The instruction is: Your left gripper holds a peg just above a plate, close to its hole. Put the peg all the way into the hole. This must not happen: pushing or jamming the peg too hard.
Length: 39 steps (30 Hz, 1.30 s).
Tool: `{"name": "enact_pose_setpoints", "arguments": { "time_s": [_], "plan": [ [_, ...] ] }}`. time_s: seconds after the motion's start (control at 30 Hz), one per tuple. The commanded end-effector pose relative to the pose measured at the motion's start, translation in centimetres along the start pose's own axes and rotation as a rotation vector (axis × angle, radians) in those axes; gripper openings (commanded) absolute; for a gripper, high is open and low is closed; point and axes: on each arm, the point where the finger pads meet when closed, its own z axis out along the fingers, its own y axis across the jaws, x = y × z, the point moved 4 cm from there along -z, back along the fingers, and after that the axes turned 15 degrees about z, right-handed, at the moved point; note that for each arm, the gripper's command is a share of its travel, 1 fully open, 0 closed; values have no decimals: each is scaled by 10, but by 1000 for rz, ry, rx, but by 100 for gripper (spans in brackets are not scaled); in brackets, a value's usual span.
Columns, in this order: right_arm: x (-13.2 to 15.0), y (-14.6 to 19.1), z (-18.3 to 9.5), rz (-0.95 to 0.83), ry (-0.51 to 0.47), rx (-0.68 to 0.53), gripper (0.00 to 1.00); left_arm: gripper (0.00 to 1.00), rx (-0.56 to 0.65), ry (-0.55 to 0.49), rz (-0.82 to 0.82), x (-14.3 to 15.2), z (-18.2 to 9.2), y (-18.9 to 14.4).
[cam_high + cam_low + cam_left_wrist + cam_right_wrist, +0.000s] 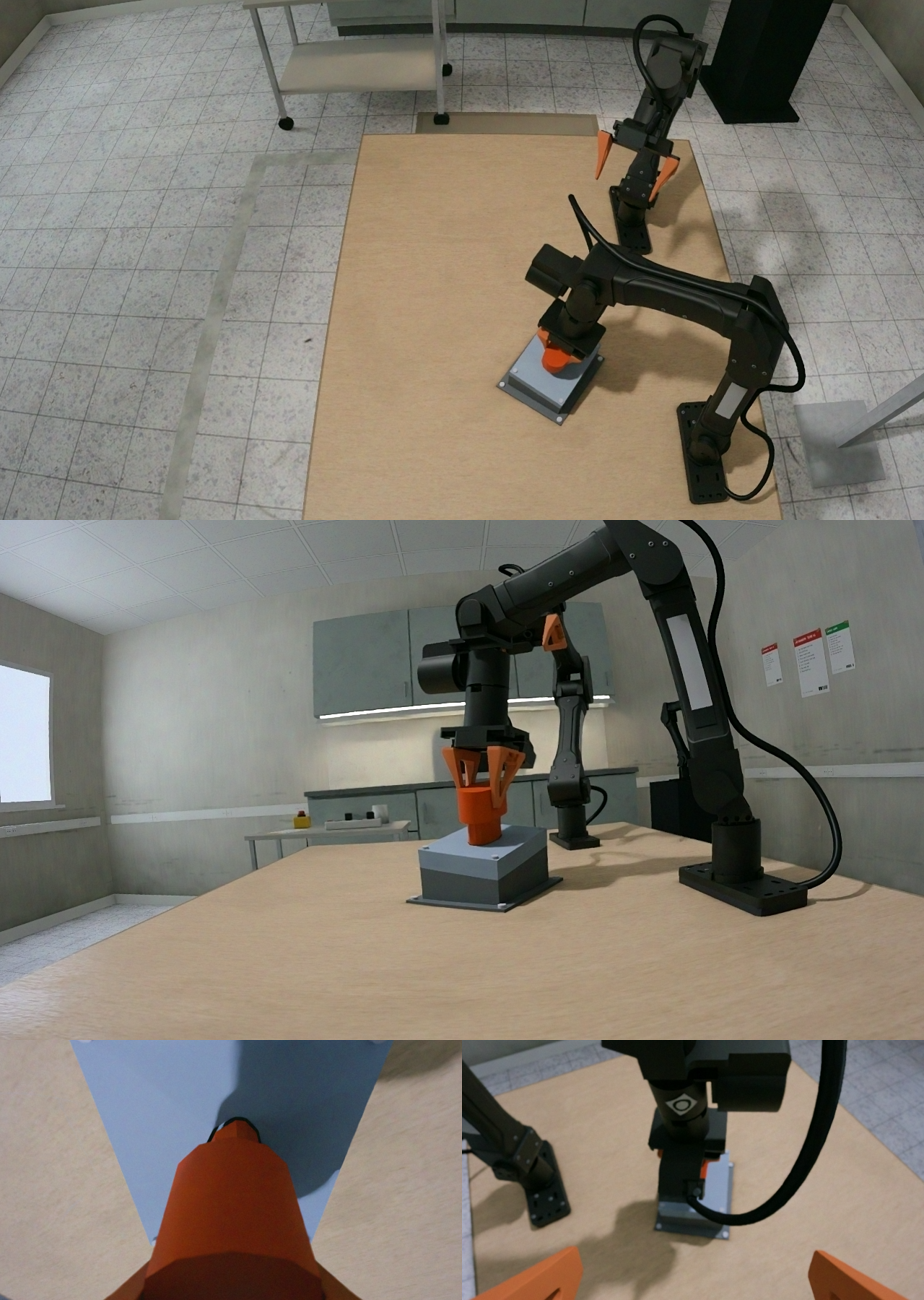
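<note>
This looks like a lab, or maybe a workshop. In the exterior view, grey-green cupboards hang on the back wall at twelve o'clock, with a strip of light under them. Low cupboards stand below. At ten o'clock from the middle, a bright window sits in the plain wall. Paper signs are up at two o'clock. A small yellow box with a red top is on a cart. The cart has black wheels, and the floor has speckled square tiles.

Peg at mouth of plate hole, plate on table.
</note>
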Motion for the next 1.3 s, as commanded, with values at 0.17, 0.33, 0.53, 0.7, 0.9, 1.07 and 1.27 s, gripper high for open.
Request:
{"name": "enact_pose_setpoints", "arguments": {
  "time_s": [0.17, 0.33, 0.53, 0.7, 0.9, 1.07, 1.27],
  "plan": [
    [-6, 2, -9, 6, -32, -5, 100, 39, -77, 28, -13, 1, -6, 10],
    [-6, 2, -9, 6, -32, -5, 100, 39, -78, 25, -13, 0, -6, 10],
    [-6, 2, -9, 6, -32, -5, 100, 39, -22, 9, -11, 0, 10, 4],
    [-6, 2, -9, 6, -32, -5, 100, 39, -39, 12, -13, -2, 9, 6],
    [-6, 2, -9, 6, -32, -5, 100, 39, -45, 13, -13, -3, 11, 8],
    [-6, 2, -9, 6, -32, -5, 100, 39, -35, 10, -11, -5, 17, 8],
    [-6, 2, -9, 6, -32, -5, 100, 39, -34, 10, -10, -7, 22, 8]
  ]
}}
